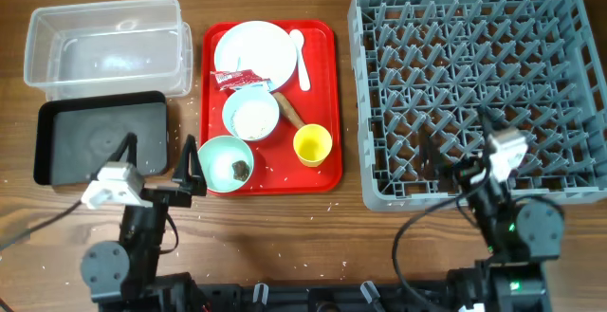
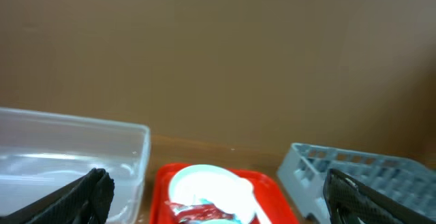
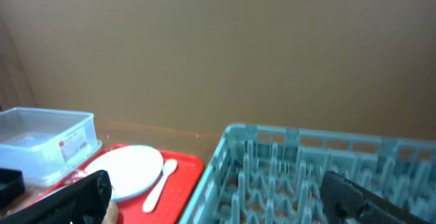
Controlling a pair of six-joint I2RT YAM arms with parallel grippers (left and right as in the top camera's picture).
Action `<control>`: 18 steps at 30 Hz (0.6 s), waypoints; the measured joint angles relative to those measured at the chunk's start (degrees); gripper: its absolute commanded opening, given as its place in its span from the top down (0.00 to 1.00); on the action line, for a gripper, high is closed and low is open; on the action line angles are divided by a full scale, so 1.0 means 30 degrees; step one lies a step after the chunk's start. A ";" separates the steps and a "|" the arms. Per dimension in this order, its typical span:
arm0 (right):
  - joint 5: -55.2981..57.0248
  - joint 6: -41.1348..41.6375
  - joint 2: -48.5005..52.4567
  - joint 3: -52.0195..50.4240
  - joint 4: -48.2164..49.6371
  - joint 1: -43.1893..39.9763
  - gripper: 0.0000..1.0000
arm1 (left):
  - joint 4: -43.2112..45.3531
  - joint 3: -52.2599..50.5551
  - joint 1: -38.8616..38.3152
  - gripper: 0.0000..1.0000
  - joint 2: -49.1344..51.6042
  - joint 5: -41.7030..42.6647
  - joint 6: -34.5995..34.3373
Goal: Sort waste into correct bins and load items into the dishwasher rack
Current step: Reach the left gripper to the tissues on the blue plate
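On the red tray [image 1: 322, 42] lie a pale round plate [image 1: 254, 51], a red-and-white wrapper [image 1: 233, 79], a white spoon [image 1: 300, 58], a bowl of white rice [image 1: 251, 113], a brown wooden handle [image 1: 288, 110], a yellow cup [image 1: 312, 144] and a mint bowl [image 1: 226, 163] holding a dark scrap [image 1: 240, 169]. The grey rack [image 1: 474, 84] stands at the right. The clear tub [image 1: 104, 45] and the black tub [image 1: 100, 137] stand at the left. My left gripper [image 1: 159, 165] is open and empty near the mint bowl. My right gripper [image 1: 455, 146] is open and empty over the rack.
Loose white grains [image 1: 285, 174] speckle the tray and the wooden table near its front. In the left wrist view the plate [image 2: 211, 186] and wrapper [image 2: 197, 212] lie ahead between the fingers. In the right wrist view the rack [image 3: 320, 176] fills the lower right.
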 measured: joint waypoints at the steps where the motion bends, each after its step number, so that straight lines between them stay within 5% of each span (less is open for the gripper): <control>1: -0.0073 -0.0044 0.0240 0.0233 0.0015 0.0000 0.00 | -0.0051 0.0831 0.0000 0.00 0.0903 0.0437 -0.0015; 12: -0.2805 -0.2098 0.8823 1.1103 -0.8269 -0.0051 0.00 | -0.5362 1.0783 0.0000 0.00 1.3165 0.3213 -0.0962; 18: -0.3351 -0.3810 1.2947 1.7668 -1.5919 -0.0051 0.00 | -1.2101 1.8425 -0.0510 0.00 2.1631 0.3592 -0.0007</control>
